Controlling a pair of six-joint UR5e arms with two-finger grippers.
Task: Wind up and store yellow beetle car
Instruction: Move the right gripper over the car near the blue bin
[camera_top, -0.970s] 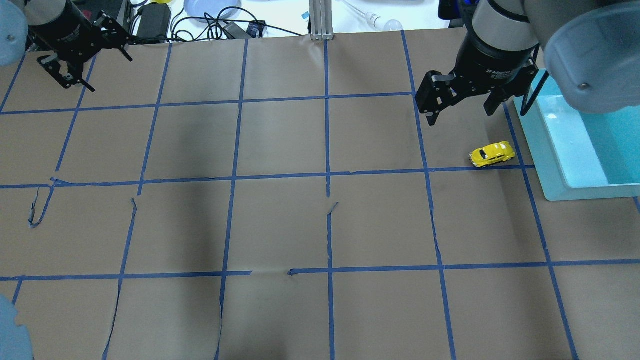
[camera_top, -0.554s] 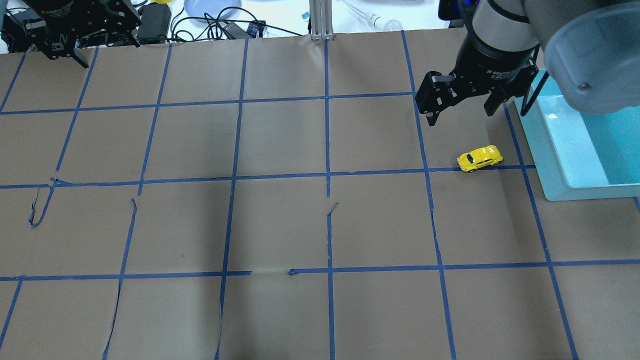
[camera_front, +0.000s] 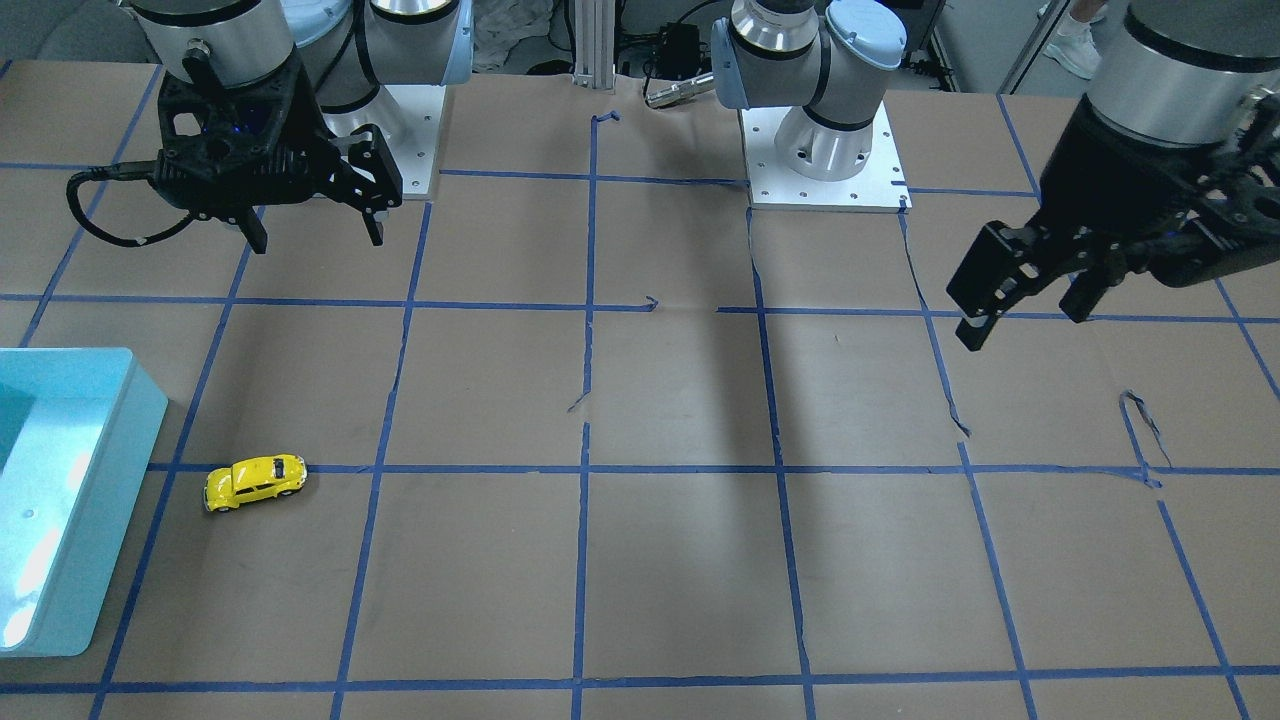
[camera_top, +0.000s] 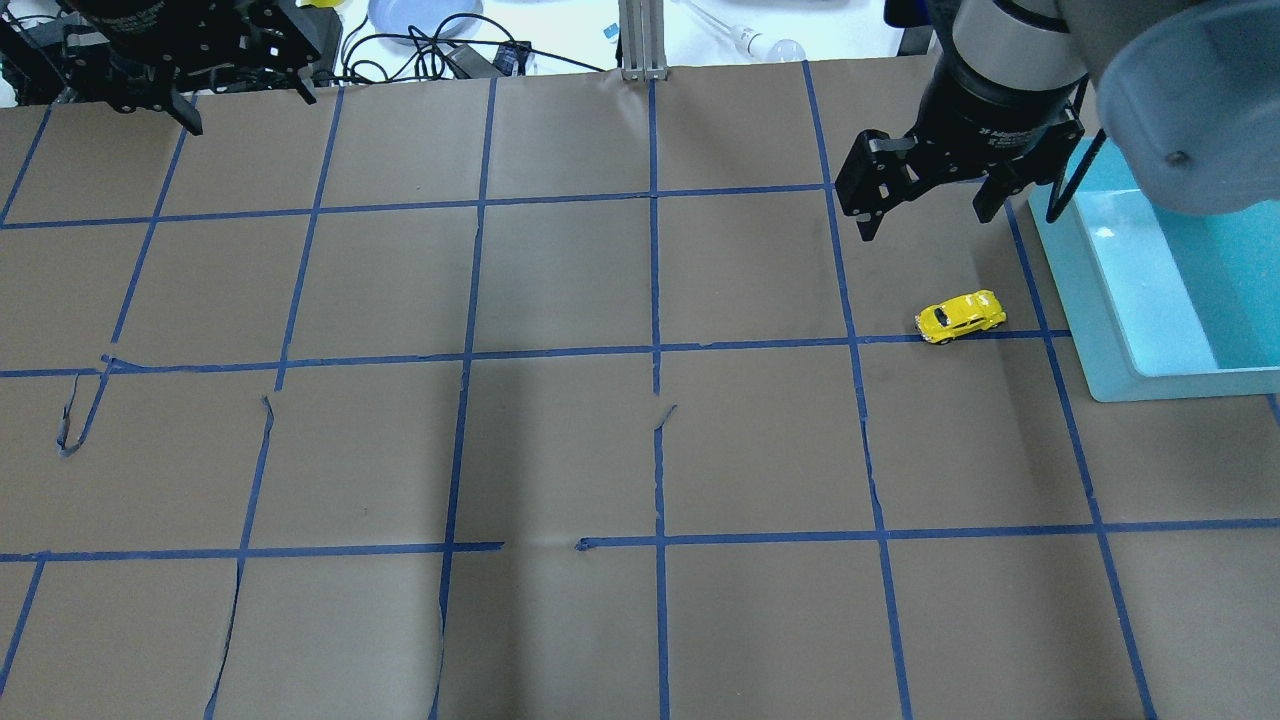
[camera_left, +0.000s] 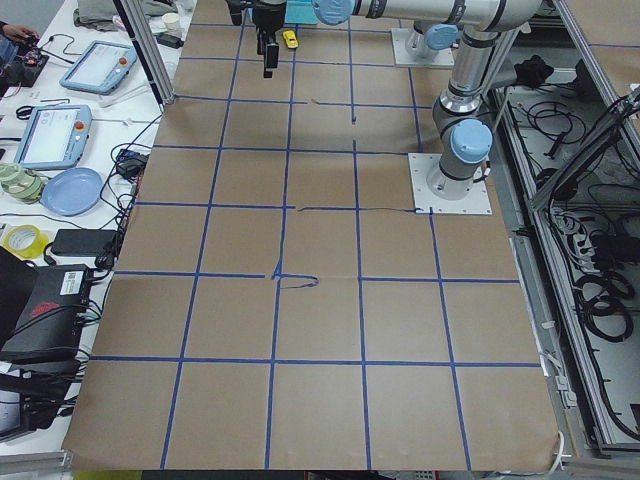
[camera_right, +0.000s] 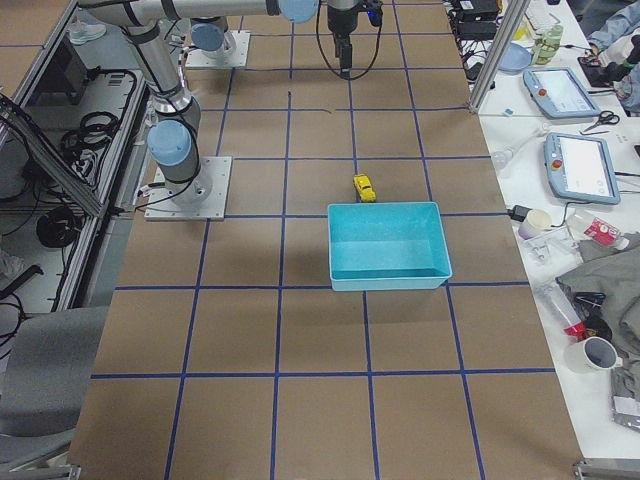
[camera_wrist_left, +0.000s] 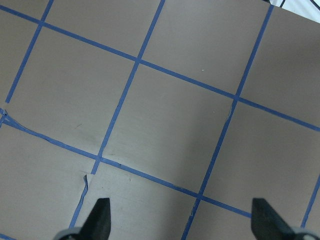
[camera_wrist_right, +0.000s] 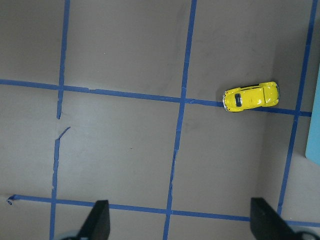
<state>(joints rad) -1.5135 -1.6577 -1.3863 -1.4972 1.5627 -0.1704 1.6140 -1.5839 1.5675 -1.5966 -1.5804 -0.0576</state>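
Starting closest to the job, find the right gripper (camera_top: 925, 222) raised above the brown paper, fingers spread wide with nothing between them. Just past it, see the yellow beetle car (camera_top: 960, 317) on its wheels on the table, lying lengthwise along a blue tape line (camera_top: 760, 346), near the teal bin (camera_top: 1090, 330) but apart from it. Looks ungripped, unwound and unstored, so the step in hand is probably the pick.

To do it well:
- Shift the wrist first. From the right wrist camera the car (camera_wrist_right: 251, 97) sits up and to the right, not centred between the fingertips.
- Turn so the pads close across the narrow flanks, not nose to tail.
- Come down low on the doors, since a glossy rounded shell will likely squirt out of a high pinch.
- Leave the wheels free and on the paper. Winding probably means pressing down and dragging backwards.
- Keep that drag off the tape ridge.
- Lift clear of the bin wall before letting go.

Farthest off, note the left gripper (camera_front: 1022, 322) across the table, likewise spread and empty; best left parked
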